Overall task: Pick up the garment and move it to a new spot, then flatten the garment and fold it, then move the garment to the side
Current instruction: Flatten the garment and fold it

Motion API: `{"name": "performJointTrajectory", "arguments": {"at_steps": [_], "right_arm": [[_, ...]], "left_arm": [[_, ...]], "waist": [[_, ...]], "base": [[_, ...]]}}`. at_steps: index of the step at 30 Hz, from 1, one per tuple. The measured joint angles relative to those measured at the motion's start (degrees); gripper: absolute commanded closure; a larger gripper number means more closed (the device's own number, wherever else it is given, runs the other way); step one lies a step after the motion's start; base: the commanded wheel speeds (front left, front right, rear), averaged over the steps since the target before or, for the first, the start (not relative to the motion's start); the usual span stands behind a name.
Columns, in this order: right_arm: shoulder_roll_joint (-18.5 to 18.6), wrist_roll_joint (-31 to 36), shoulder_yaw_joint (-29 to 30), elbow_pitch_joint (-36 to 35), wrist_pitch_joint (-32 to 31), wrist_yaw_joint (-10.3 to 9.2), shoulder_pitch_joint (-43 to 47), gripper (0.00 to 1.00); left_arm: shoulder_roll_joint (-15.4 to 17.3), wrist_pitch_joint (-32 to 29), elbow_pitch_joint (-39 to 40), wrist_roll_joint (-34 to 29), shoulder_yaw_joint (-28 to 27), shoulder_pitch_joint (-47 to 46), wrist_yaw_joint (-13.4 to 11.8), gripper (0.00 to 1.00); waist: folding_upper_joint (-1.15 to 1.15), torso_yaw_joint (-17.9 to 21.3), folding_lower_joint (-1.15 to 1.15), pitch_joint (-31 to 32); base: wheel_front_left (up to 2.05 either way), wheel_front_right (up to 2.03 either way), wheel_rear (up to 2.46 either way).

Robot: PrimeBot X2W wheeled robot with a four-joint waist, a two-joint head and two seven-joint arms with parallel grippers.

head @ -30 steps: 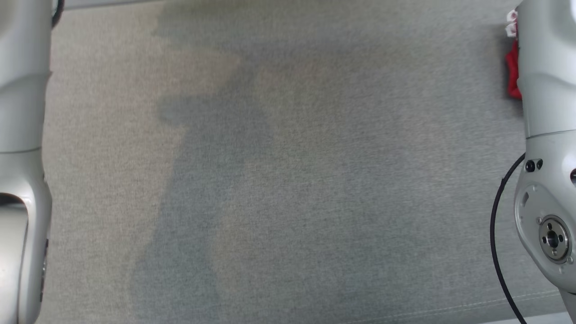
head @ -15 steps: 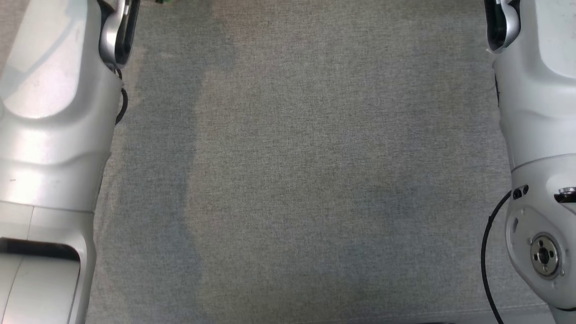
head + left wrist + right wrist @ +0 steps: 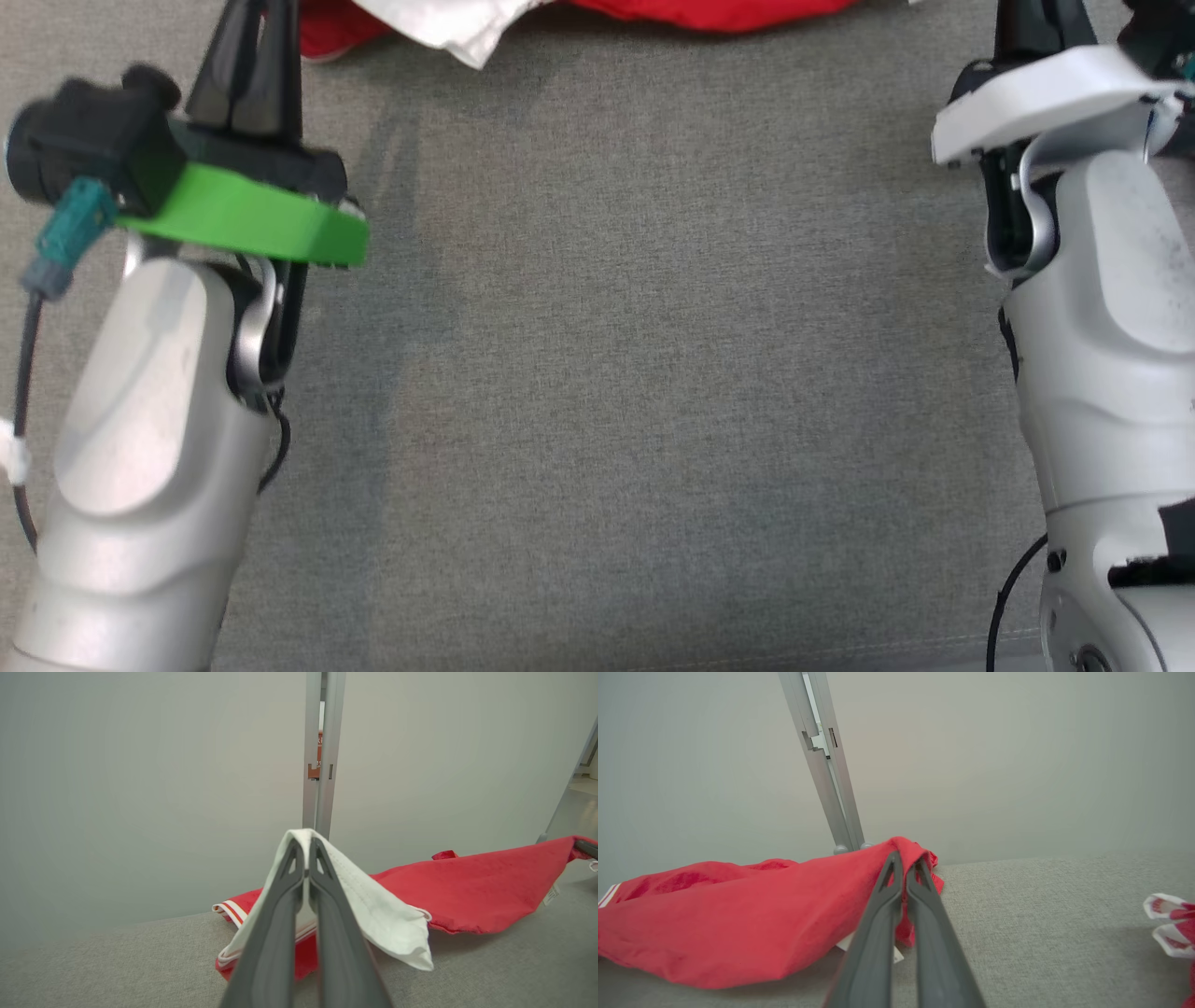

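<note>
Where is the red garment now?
The red garment is at the top edge of the head view, on the grey fabric surface, stretched between the left and right jaws, each shut on one end.

The worktop (image 3: 635,373) was covered in grey woven cloth, with a stitched seam (image 3: 840,648) running close to its near edge. A red garment (image 3: 709,11) with a white part and white stripes at one hem lay along the far edge, close to a pale wall (image 3: 140,788). Its middle rested on the cloth cover while both ends rose off it. Farther toward the right edge, well apart from it, lay a smaller red and white piece of cloth (image 3: 1169,926).
</note>
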State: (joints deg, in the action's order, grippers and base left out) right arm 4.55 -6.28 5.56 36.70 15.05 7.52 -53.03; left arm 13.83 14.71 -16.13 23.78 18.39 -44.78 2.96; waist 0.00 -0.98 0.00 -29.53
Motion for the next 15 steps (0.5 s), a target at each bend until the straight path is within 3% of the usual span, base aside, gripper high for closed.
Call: {"name": "performJointTrajectory", "arguments": {"at_steps": [15], "right_arm": [[-1.01, -8.36, -0.07, -8.96, 0.0, 0.0, 25.67, 1.0]], "left_arm": [[0.38, -0.78, 17.18, 4.66, 0.73, 34.02, -6.11, 1.0]], "waist": [[0.0, 0.24, -0.01, 11.54]], "base": [[0.0, 0.0, 0.0]]}}
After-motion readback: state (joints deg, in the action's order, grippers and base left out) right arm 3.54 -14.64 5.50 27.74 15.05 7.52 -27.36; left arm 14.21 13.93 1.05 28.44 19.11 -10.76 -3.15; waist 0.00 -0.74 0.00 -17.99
